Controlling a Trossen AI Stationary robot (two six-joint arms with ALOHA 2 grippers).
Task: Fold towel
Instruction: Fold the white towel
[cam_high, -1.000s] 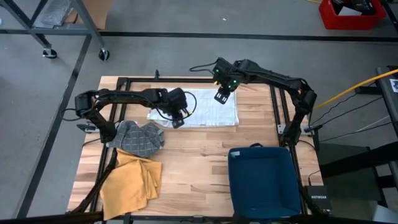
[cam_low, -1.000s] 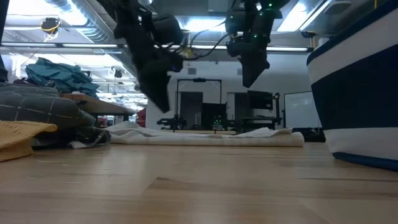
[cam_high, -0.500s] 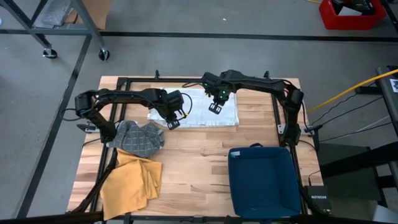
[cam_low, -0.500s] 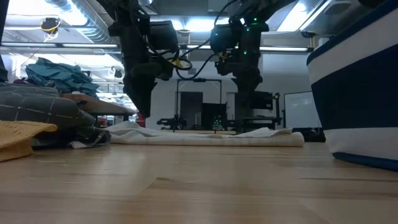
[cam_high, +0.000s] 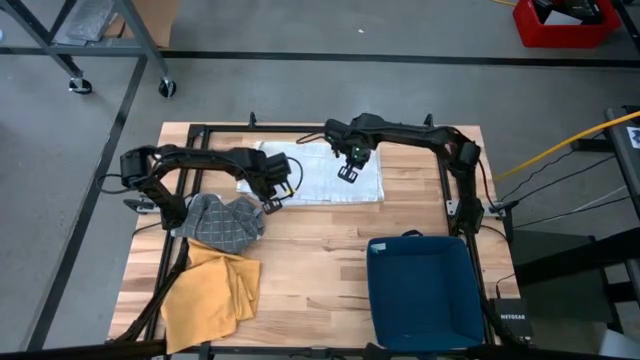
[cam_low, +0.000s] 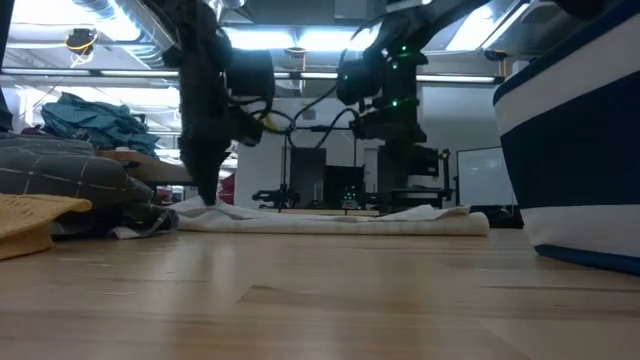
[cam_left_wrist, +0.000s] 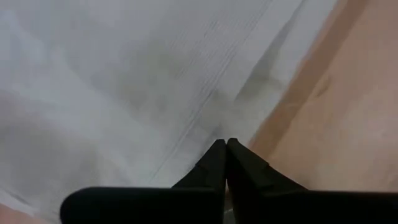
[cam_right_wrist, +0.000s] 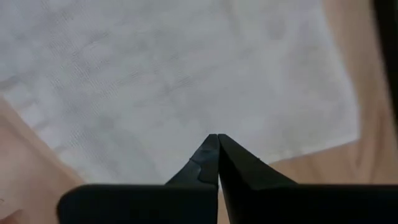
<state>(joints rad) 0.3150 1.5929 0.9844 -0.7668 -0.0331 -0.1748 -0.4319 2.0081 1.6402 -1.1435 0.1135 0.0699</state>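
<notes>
On the wooden bench (cam_high: 320, 260) we see a blue bin (cam_high: 425, 290) near the front, then a yellow cloth (cam_high: 210, 290) and grey checked cloth (cam_high: 222, 220). The white towel (cam_high: 320, 185) lies flat toward the back. Left gripper (cam_high: 271, 203) pinches its near-left edge, fingers (cam_left_wrist: 214, 165) clenched; right gripper (cam_high: 346, 173) clenched above its right part.

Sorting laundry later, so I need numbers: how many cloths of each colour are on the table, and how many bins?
White towel: 1
Grey checked cloth: 1
Yellow cloth: 1
Blue bin: 1
Total: 4
</notes>
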